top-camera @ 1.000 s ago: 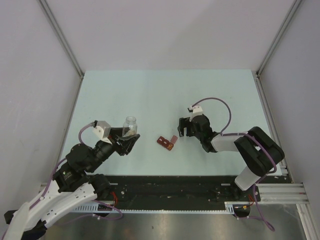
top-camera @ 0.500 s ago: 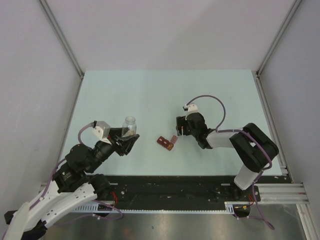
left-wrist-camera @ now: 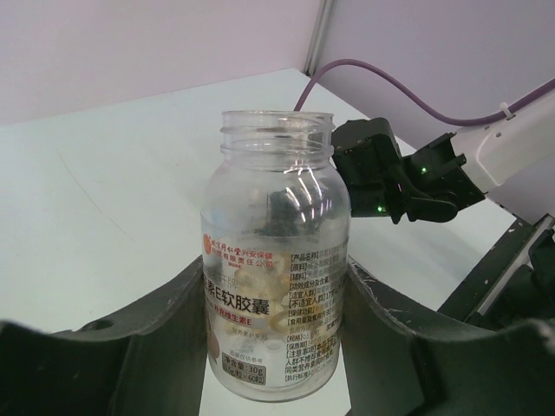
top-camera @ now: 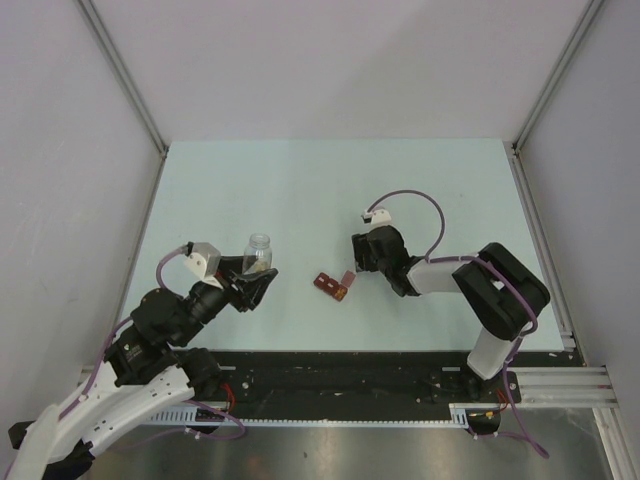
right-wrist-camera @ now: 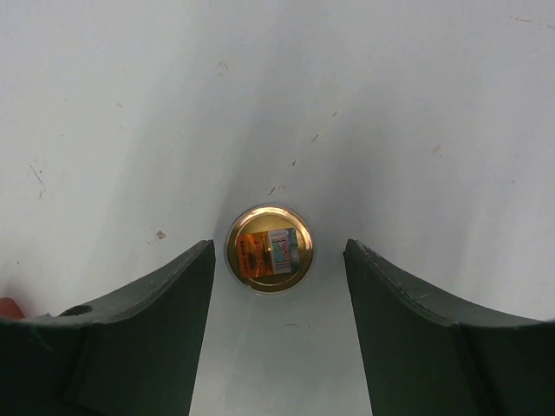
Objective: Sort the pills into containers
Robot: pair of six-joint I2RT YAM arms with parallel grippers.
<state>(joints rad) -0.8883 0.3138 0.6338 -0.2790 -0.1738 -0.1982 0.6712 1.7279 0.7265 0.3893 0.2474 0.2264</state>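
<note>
Open bottle in the left grip, cap lying under the right gripper

The pills (left-wrist-camera: 260, 299) lie as a pale heap inside the clear bottle (left-wrist-camera: 276, 173), which stands upright with no cap on it. They look tiny, light and ready to roll, so I judge that pouring is safer than pinching them one by one. The left gripper (left-wrist-camera: 276, 286) presses its two fingers against the lower body of the bottle, a stiff, smooth wall that may slip if tilted fast. The dark red pill box (top-camera: 333, 286) rests on the table (top-camera: 300, 190) between the arms, small and probably easy to push away. The right gripper (right-wrist-camera: 277, 251) is spread wide around the round cap (right-wrist-camera: 270, 249), touching nothing.
</note>
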